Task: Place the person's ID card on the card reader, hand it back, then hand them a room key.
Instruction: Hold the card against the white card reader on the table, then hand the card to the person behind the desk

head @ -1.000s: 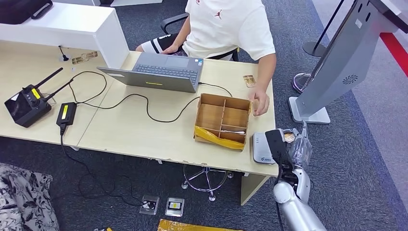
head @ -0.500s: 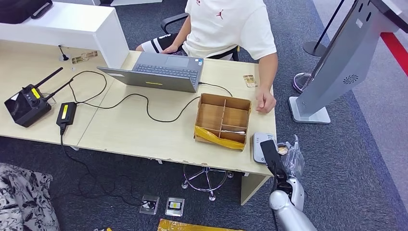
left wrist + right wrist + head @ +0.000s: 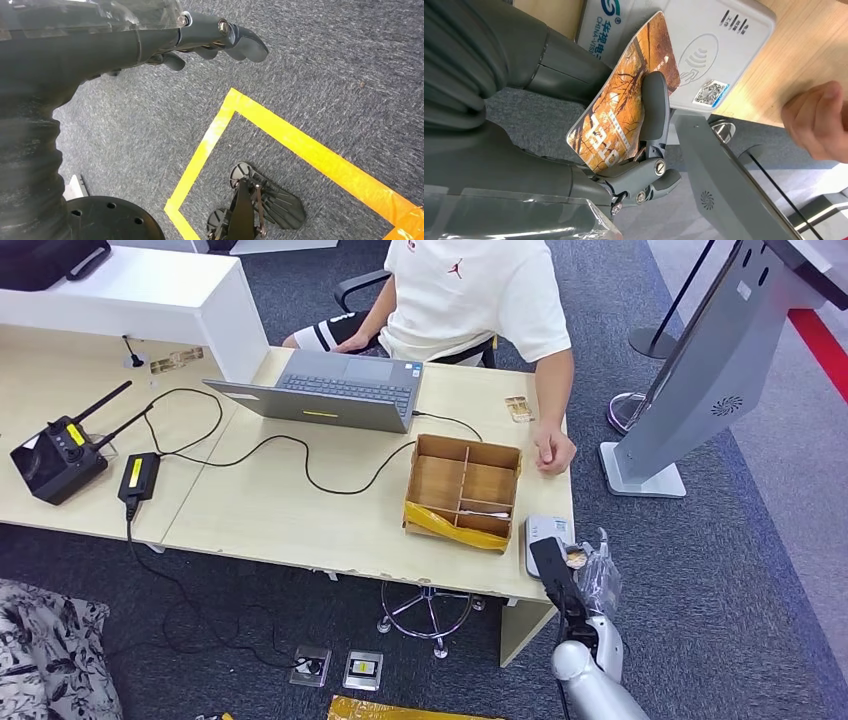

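My right hand (image 3: 578, 568) hovers at the desk's near right corner and pinches an orange patterned card (image 3: 624, 95) between thumb and fingers. The card (image 3: 575, 556) hangs tilted just above the white card reader (image 3: 714, 45), over the end nearest me; I cannot tell whether it touches. The reader (image 3: 540, 533) lies flat beside the wooden box. The person's hand (image 3: 553, 452) rests on the desk past the reader, and a second card (image 3: 517, 407) lies near their arm. My left hand (image 3: 210, 35) hangs over the carpet, fingers loosely extended, holding nothing.
A compartmented wooden box (image 3: 465, 490) stands left of the reader. A laptop (image 3: 330, 390), cables and a black radio unit (image 3: 55, 455) occupy the desk further left. A grey kiosk stand (image 3: 700, 370) rises right of the desk.
My right hand has drawn back toward me and leftward with the card, now over the reader's near end. The person's hand shifted slightly toward the desk's right edge.
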Motion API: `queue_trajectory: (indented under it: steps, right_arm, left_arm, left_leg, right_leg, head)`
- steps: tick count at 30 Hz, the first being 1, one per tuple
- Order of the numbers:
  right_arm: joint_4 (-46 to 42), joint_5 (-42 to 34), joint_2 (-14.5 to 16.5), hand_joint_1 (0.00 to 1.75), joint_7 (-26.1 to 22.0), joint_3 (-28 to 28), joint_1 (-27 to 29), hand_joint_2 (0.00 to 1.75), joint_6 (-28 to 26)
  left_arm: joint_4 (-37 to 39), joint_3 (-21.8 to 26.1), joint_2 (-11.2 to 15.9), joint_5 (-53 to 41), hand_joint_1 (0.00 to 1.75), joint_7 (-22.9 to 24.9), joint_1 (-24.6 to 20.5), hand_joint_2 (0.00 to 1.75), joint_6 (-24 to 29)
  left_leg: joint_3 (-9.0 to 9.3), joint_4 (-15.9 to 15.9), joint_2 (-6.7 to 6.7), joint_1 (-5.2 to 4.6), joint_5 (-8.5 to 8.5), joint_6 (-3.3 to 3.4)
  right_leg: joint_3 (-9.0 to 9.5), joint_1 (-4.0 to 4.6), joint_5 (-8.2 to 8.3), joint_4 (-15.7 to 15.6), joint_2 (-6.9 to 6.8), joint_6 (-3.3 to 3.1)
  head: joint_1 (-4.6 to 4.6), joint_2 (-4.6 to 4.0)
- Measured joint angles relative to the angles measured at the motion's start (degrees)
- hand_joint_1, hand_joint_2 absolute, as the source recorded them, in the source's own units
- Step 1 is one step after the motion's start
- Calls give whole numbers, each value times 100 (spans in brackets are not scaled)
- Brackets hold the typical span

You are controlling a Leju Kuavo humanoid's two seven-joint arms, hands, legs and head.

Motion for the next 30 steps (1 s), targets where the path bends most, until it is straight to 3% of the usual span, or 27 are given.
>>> queue_trajectory:
  steps: [6,10,14,18,24,30]
  right_arm:
    - [-4,182,0,175,-30,19,0,175,-4]
    - [-183,666,6,175,-420,-88,113,175,-9]
    - [-907,1235,79,175,-931,-415,293,175,-14]
    - [-2088,1600,131,175,-1068,-658,324,175,-16]
    - [-3954,2252,134,175,-721,-702,3,175,-14]
    - [-4398,2324,-18,175,755,68,-1240,175,219]
  left_arm:
    - [0,-2,0,-3,0,0,0,175,-3]
    - [0,-2,-2,-3,0,-8,2,175,-6]
    - [0,-2,-3,-2,0,-25,8,175,-7]
    - [2,-8,-9,-4,0,-64,9,175,-14]
    - [6,-97,-24,-31,0,-133,2,175,-85]
    - [7,-221,-70,-78,0,-133,-152,175,-176]
  left_leg:
    - [4,0,0,0,3,4]
    - [-4,0,-2,0,6,9]
    - [-15,0,-3,0,7,10]
    - [-19,0,-6,0,9,13]
    - [-23,0,-4,-1,10,14]
    - [-36,0,0,-1,25,20]
  right_leg:
    - [7,0,5,-6,0,7]
    - [6,0,8,-9,-4,11]
    - [-2,0,11,-9,-5,13]
    - [-5,0,12,-10,-11,13]
    - [-9,-1,14,-11,-4,15]
    - [-20,-1,30,-10,-1,18]
  head:
    - [1,0]
    - [0,0]
    - [0,0]
    - [0,0]
    - [1,0]
    - [1,0]
